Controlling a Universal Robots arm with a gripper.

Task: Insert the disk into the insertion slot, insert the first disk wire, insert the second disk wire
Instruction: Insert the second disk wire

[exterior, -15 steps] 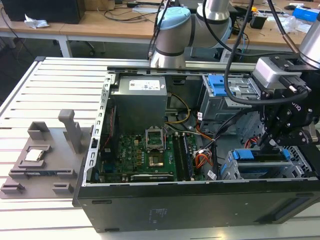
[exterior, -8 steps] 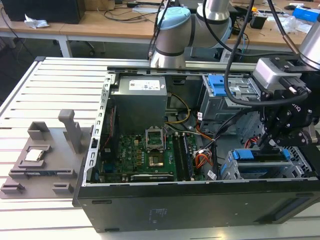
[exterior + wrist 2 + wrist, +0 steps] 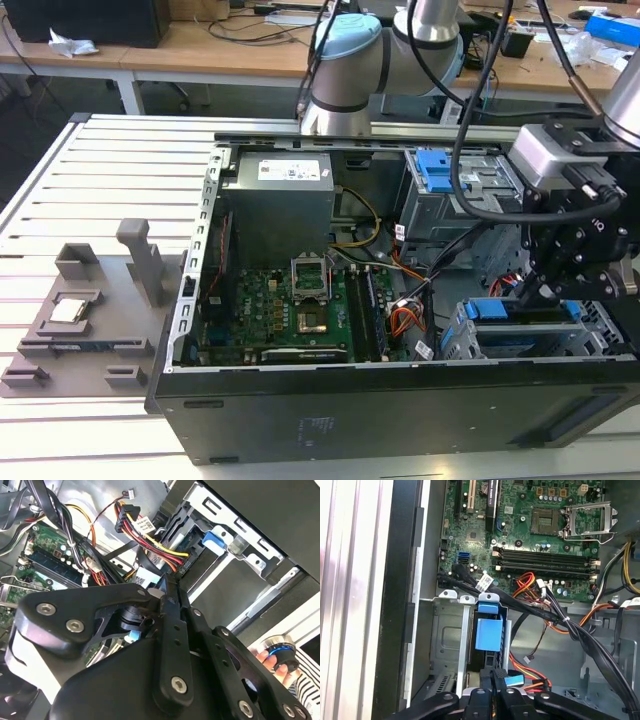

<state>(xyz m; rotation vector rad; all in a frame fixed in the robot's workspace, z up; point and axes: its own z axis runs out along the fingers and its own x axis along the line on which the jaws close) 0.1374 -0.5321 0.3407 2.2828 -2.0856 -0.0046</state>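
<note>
Inside an open computer case [image 3: 300, 420], clenched jaws grip the disk [image 3: 525, 310] seated in the insertion slot [image 3: 465, 340].

From my exterior view, the computer case [image 3: 400, 420] lies open on the table [image 3: 90, 190]. The motherboard [image 3: 275, 310] sits centre; the power supply [image 3: 278, 205] at its 12 o'clock, the insertion slot [image 3: 470, 345] at 3 o'clock holding the disk [image 3: 520, 310], the parts holder [image 3: 85, 310] at 9 o'clock outside.
</note>
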